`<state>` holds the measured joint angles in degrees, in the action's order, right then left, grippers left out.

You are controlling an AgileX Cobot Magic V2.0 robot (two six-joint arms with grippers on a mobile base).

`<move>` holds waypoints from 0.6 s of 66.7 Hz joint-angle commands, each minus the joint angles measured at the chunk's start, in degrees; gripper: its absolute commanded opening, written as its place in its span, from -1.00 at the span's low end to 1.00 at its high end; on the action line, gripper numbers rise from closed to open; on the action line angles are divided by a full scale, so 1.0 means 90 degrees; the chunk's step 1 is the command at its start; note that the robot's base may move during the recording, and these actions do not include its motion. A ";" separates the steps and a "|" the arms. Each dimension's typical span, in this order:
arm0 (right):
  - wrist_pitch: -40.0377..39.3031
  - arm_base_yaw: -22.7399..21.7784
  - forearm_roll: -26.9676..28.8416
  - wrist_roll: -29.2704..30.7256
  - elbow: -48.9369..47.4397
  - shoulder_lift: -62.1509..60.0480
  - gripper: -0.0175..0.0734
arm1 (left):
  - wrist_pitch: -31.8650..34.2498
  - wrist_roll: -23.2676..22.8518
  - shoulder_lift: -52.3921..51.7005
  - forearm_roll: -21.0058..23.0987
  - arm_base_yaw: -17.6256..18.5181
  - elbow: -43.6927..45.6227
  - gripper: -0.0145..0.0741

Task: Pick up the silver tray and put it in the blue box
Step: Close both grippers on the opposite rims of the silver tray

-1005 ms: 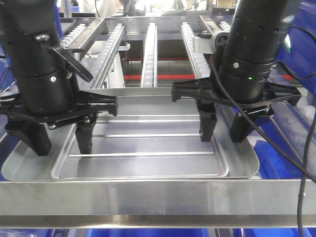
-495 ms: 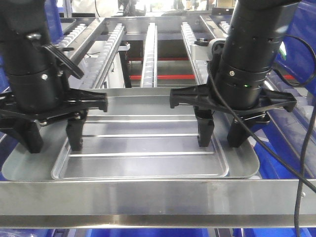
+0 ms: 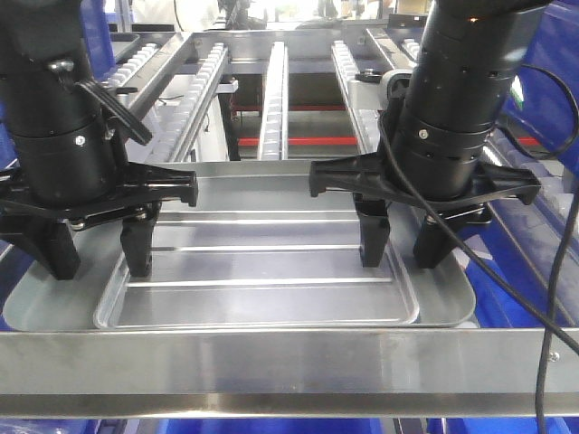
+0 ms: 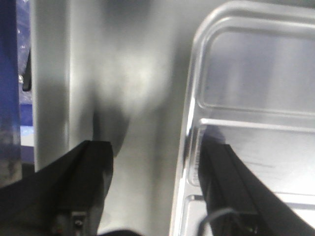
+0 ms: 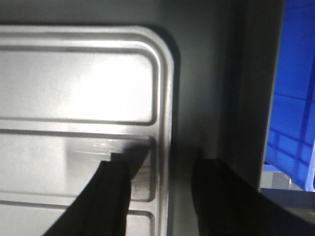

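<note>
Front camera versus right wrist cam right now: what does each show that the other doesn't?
Only the front view: the left gripper, jaws open astride the left rim of the silver tray; the whole tray lying inside the larger pan; and the roller rails behind.
Only the right wrist view: a close look at the right gripper with the tray's right rim between its jaws, one inside the tray, one outside over the pan floor.
Both: the right gripper open, the ridged tray, and the blue box at the right edge.
</note>
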<state>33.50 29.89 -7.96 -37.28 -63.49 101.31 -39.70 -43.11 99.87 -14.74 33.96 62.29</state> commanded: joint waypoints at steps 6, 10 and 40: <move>-0.0229 -0.0005 -0.0126 0.0068 -0.0189 -0.0302 0.29 | 0.0068 0.0110 -0.0273 -0.0010 0.0010 0.0181 0.00; -0.0229 -0.0005 -0.0126 0.0068 -0.0189 -0.0302 0.29 | 0.0068 0.0110 -0.0263 -0.0010 0.0010 0.0181 0.00; -0.0092 -0.0005 -0.0126 0.0068 -0.0189 -0.0199 0.29 | 0.0068 0.0110 -0.0208 0.0183 0.0010 0.0181 -0.04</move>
<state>33.63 29.89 -7.96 -37.28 -63.49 101.67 -39.70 -42.24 99.99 -13.14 33.96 62.29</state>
